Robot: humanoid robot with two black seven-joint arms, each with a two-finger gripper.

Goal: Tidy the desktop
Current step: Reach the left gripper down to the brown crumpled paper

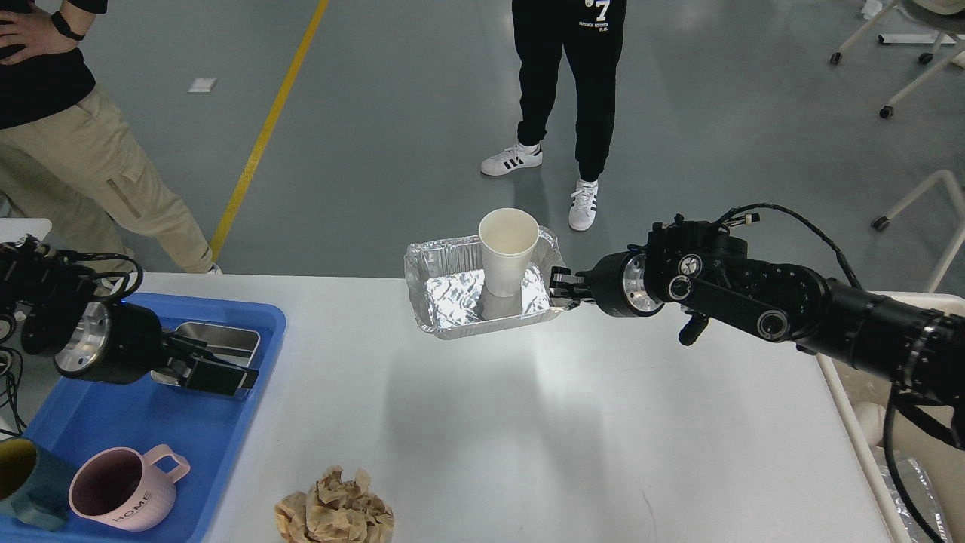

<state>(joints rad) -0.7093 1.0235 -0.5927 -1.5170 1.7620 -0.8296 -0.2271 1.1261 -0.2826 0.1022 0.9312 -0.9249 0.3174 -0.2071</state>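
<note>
1. My right gripper (562, 289) is clamped on the right rim of the foil tray (482, 290), held above the far edge of the desktop (528, 422). That thin rim could bend or slip.
2. The paper cup (507, 250) stands upright and loose inside; any tilt could topple it.
3. My left gripper (215, 367) hangs with fingers parted over the steel dish (226, 339) on the blue tray (136, 422); dropping lower risks a knock.

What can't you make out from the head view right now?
- Steel container: mostly hidden behind the left end effector.
- Teal mug: cut off by the left edge.
- Cream bin: contents hidden by the right arm and the frame edge.
</note>
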